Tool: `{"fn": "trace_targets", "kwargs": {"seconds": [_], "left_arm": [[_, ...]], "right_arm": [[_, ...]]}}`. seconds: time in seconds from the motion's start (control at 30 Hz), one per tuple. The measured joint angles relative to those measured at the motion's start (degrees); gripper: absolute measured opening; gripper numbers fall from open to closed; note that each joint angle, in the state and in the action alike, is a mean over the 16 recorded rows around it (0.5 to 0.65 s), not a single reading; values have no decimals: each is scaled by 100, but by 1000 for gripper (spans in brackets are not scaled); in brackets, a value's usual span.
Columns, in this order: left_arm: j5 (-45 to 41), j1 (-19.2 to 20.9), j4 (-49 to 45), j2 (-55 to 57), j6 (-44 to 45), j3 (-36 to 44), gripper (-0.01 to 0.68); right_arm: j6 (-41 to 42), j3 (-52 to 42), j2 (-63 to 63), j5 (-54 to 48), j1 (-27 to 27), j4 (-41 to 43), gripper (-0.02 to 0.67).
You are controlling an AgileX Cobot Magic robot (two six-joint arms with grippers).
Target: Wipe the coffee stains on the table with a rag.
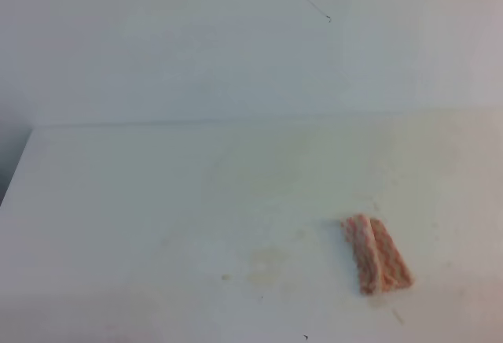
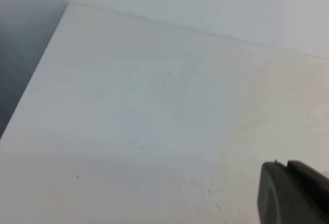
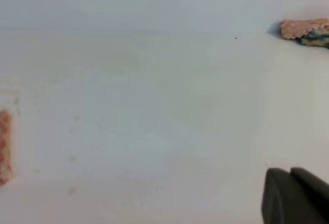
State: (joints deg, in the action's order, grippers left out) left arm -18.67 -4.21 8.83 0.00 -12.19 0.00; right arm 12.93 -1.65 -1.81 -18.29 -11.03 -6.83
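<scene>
From my station, the folded pink-and-white rag [image 1: 376, 255] lay flat on the white table [image 1: 141, 201], untouched. The larger pale tan coffee stain [image 1: 267, 265] sat left of the rag, apart from it, with a smaller blotch [image 1: 226, 277] further left. My right gripper [image 3: 295, 196] showed only as a dark corner, pressed together and holding nothing; the rag's edge [image 3: 4, 147] lay far to its left. For the left gripper [image 2: 293, 193], I could not tell.

A: What does the right wrist view cut off?
B: The rag [image 3: 4, 147] at its left edge, a second cloth [image 3: 306, 31] at its right; only a dark gripper [image 3: 295, 196] corner shows.
A: And the stains [image 1: 267, 264]?
B: Faint, blurred.
</scene>
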Motion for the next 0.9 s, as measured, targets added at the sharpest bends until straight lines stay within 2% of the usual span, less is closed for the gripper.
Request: {"fn": "trace_targets", "kwargs": {"seconds": [0.9], "left_arm": [[0,0,0,0,0,0,-3]], "right_arm": [[0,0,0,11,0,-2,-4]]}}
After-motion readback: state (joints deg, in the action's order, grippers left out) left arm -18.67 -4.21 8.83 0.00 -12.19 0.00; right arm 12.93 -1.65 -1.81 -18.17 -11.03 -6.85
